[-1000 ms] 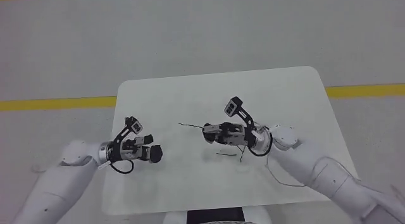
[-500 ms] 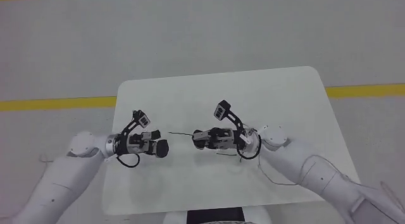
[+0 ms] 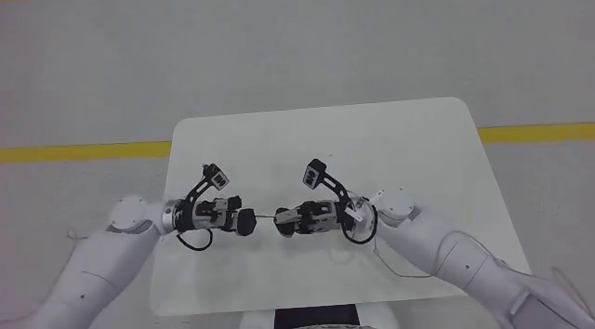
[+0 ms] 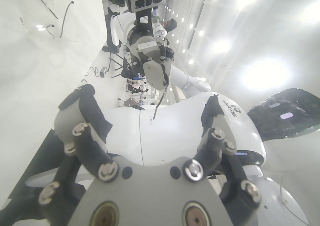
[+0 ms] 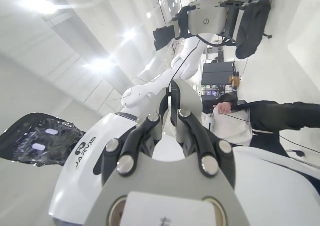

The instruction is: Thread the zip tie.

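Right pincer clenched on zip tie — tip just before the left pincer (released, spread wide).

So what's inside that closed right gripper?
A thin black zip tie, pinched in the right gripper; its free tail pokes out toward the open left gripper. The part between the fingers is covered.

Left pincer: fingers were spread wide, pointing at right pincer | Right pincer: fingers were pressed together on zip tie | Tips: near, apart
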Tool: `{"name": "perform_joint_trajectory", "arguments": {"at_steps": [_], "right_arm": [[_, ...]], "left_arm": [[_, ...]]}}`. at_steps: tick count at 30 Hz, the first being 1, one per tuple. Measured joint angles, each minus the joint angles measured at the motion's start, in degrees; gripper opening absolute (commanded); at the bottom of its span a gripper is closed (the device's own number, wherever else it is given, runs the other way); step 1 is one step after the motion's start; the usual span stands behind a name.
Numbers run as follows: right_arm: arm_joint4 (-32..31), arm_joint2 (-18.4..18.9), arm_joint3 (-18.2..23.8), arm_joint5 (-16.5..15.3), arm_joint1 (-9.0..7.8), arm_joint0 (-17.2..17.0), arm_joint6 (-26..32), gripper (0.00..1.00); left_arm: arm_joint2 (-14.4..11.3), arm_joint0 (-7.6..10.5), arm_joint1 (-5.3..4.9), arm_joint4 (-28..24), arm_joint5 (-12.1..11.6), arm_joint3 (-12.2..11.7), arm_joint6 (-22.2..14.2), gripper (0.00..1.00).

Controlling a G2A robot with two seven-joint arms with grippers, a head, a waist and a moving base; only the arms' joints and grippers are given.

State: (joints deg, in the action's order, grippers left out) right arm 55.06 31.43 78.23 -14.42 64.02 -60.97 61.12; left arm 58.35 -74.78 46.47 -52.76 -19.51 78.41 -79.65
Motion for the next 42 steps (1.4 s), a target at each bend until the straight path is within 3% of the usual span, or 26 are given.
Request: {"name": "perform_joint_trajectory", "arguments": {"at_steps": [6, 13, 20, 27, 32, 42], "right_arm": [[0.3, -1.2, -1.7, 1.3, 1.61, 0.6, 3.5, 0.0], [0.3, -1.2, -1.7, 1.3, 1.62, 0.6, 3.4, 0.0], [-1.9, 0.2, -0.6, 2.7, 1.76, -0.8, -0.4, 0.0], [-2.4, 0.4, -0.5, 2.8, 1.77, -1.0, -1.2, 0.0], [-4.4, 2.0, 1.1, 2.0, 1.6, -2.1, -2.4, 0.0], [-6.5, 5.4, 3.4, 2.2, 1.18, -4.0, -1.0, 0.0]], "left_arm": [[-2.7, 1.03, -0.32, 1.3, 0.0, 1.7, 0.0, 1.0], [-2.7, 1.01, -0.32, 1.3, 0.1, 1.7, 0.1, 1.0], [-3.3, 0.43, -0.24, 1.8, 0.0, 3.9, 0.0, 1.0], [-3.3, 0.52, -0.31, 2.4, 0.0, 3.9, 0.0, 1.0], [-3.0, 0.1, -0.26, 3.0, 0.5, 4.7, 2.2, 1.0], [-1.1, -1.35, -0.59, 1.8, 0.7, 4.7, 1.2, 1.0]]}}
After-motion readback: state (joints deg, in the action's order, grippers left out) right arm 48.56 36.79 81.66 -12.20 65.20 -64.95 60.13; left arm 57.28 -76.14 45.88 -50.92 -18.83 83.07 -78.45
